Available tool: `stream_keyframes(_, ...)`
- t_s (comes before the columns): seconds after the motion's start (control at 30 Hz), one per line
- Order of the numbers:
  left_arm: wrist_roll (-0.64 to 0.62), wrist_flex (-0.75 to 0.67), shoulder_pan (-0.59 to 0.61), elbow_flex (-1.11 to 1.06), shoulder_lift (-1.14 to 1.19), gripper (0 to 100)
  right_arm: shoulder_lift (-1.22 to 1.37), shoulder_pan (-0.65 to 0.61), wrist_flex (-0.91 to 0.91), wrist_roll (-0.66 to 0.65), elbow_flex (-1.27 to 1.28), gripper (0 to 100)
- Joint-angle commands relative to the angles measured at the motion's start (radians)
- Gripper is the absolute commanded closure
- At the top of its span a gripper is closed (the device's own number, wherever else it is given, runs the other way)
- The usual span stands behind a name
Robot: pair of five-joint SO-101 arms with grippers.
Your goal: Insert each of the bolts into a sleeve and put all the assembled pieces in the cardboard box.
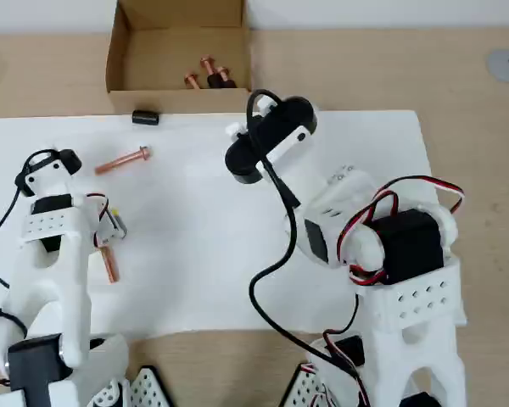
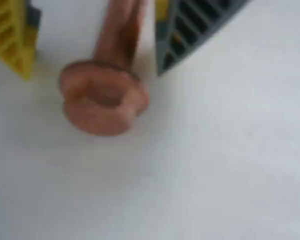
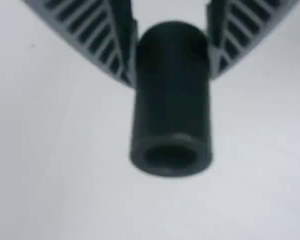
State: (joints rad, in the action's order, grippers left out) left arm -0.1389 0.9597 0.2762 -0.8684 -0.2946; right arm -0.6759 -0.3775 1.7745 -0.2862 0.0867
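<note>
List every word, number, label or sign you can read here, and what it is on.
None can be read. The cardboard box, the white sheet, the bolt at the left claw and the sleeve in the right claw bear no print.

The cardboard box (image 1: 119, 59) stands at the far side of the table (image 1: 475, 127), just behind a paper sheet (image 1: 187, 254). Assembled pieces (image 1: 208, 75) lie in the box, by its near wall. Just before the box, on the sheet's edge, lies a loose sleeve (image 1: 145, 117), and nearer still a loose bolt (image 1: 123, 161). Well before the box's left wall, a second bolt (image 2: 105, 95) sits at the left claw (image 2: 92, 72). Before the box's right corner, the right claw (image 3: 171, 77) holds a second sleeve (image 3: 171, 110) over the sheet.
</note>
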Motion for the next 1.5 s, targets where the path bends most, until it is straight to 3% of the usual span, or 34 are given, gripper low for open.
stream_keyframes(0.0, -0.009, -0.046, 0.026, 0.008, -0.008, 82, -0.027, 0.016, 0.012, -0.005, -0.061, 98.6)
stream_keyframes(0.23, -0.011, -0.063, 0.034, 0.002, -0.001, 82, -0.027, 0.016, 0.012, -0.005, -0.061, 98.6)
stream_keyframes(0.53, -0.011, -0.110, 0.035, -0.028, -0.001, 90, -0.027, 0.016, 0.012, -0.005, -0.061, 98.6)
stream_keyframes(0.67, -0.008, -0.109, 0.035, -0.031, -0.008, 99, -0.027, 0.016, 0.012, -0.005, -0.061, 98.6)
stream_keyframes(0.9, -0.009, -0.101, 0.037, -0.025, -0.010, 98, -0.027, 0.016, 0.012, -0.005, -0.061, 98.6)
stream_keyframes(1.1, -0.009, 0.018, 0.037, 0.071, -0.019, 98, -0.027, 0.016, 0.011, -0.006, -0.061, 98.6)
stream_keyframes(1.23, -0.002, 0.132, 0.034, 0.160, -0.148, 98, -0.021, 0.015, 0.009, -0.003, -0.054, 98.6)
stream_keyframes(1.47, 0.041, 0.216, 0.026, 0.201, -0.619, 98, -0.027, -0.028, -0.021, 0.000, 0.027, 98.6)
